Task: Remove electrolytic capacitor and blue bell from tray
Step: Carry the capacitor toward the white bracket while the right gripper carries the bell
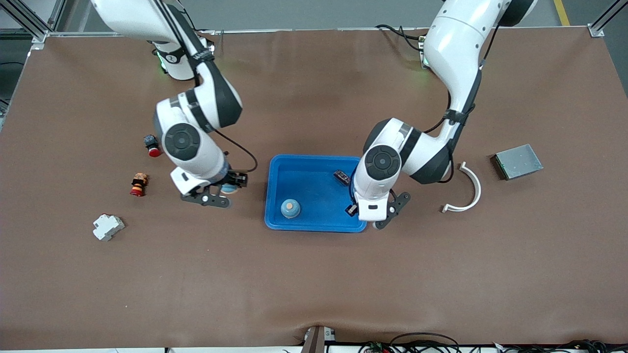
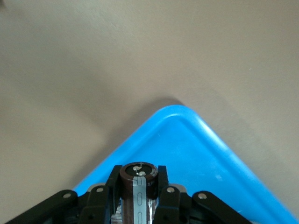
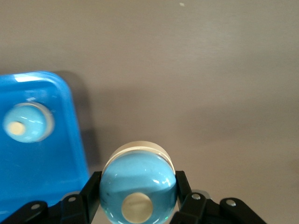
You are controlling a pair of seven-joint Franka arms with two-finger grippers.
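A blue tray (image 1: 314,181) sits mid-table. One light-blue bell (image 1: 290,208) stands in it, also seen in the right wrist view (image 3: 28,122). My right gripper (image 1: 228,188) is shut on a second light-blue bell (image 3: 138,186) over the bare table, just beside the tray (image 3: 46,172) at the right arm's end. My left gripper (image 1: 351,209) is shut on a brown capacitor with a grey stripe (image 2: 138,184), over the tray's corner (image 2: 196,154) at the left arm's end. A small dark part (image 1: 342,176) lies in the tray near that gripper.
Toward the right arm's end lie a red-capped button (image 1: 152,145), an orange and red button (image 1: 139,184) and a white breaker (image 1: 108,227). Toward the left arm's end lie a white curved piece (image 1: 475,179) and a grey metal box (image 1: 518,161).
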